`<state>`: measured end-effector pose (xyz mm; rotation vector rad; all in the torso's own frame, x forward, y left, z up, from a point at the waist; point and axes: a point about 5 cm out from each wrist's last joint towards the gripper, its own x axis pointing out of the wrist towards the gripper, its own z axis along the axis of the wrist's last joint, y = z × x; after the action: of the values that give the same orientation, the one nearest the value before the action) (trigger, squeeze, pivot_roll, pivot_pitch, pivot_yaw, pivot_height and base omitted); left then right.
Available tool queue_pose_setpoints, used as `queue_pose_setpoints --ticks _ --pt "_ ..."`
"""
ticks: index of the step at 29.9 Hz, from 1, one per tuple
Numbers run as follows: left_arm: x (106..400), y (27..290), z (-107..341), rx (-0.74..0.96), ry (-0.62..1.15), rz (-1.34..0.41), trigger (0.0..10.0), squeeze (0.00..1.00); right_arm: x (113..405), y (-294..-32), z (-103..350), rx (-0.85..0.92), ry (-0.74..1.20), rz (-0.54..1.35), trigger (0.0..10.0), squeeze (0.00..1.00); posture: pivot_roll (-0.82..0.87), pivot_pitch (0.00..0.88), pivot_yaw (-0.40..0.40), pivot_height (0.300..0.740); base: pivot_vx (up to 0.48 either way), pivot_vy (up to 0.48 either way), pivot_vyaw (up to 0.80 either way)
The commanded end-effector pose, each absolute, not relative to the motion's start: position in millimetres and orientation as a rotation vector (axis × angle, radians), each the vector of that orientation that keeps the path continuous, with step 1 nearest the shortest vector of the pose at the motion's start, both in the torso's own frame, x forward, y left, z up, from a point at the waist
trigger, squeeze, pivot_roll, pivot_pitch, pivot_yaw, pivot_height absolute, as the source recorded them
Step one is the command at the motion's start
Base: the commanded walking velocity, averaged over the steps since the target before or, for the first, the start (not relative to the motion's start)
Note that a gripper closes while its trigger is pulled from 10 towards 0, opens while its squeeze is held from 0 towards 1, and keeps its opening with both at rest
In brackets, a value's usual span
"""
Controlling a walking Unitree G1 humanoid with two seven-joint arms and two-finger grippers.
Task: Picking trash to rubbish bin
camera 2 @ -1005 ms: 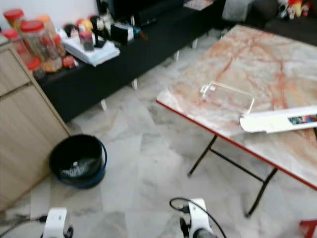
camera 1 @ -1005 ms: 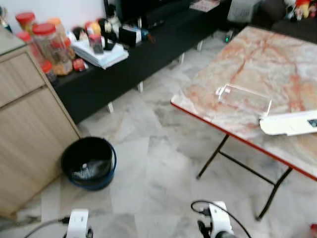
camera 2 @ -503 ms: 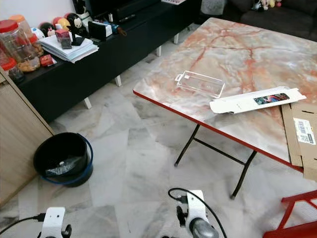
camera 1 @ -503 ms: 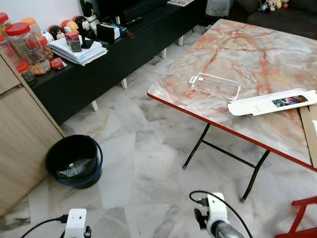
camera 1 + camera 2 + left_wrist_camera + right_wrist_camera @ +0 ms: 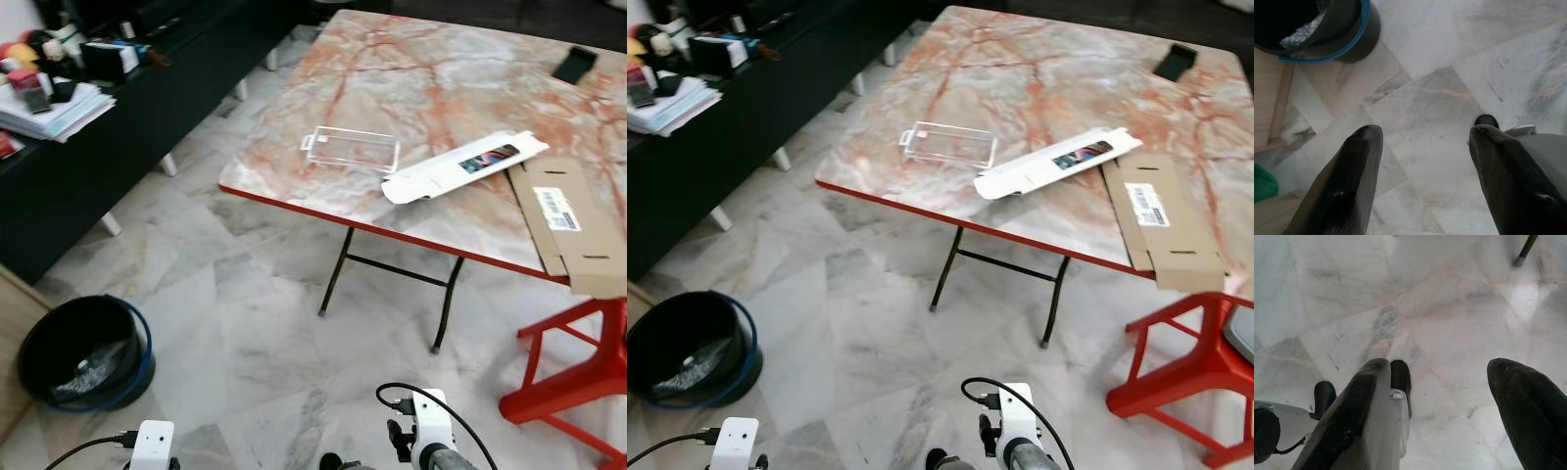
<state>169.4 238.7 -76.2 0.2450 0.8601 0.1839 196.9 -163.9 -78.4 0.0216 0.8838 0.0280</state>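
Trash, perhaps the clear tray [image 5: 351, 149], lies on the marble table [image 5: 411, 78]; both end effectors hang open, empty.

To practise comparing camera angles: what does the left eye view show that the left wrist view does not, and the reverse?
Left eye view alone: the pink-veined marble folding table carrying a clear plastic tray, a long white carton and flat brown cardboard. Left wrist view alone: the left gripper, jaws open, above the floor. Shared: the black, blue-rimmed round rubbish bin and grey marble floor tiles.
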Motion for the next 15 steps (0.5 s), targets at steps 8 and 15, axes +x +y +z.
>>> queue_pose_setpoints --ticks 8,15 --pt "155.2 241.2 -82.5 0.259 0.915 0.189 10.0 0.0 197.6 -163.8 -78.1 0.007 0.88 0.009 10.0 0.0 0.13 0.153 -0.007 0.74 0.0 -0.444 0.0" --pt "155.2 241.3 -82.5 0.262 0.917 0.185 10.0 0.0 201.4 -164.4 -75.7 0.016 0.857 0.004 10.0 0.0 0.13 0.14 -0.003 0.74 0.0 -0.411 -0.67"
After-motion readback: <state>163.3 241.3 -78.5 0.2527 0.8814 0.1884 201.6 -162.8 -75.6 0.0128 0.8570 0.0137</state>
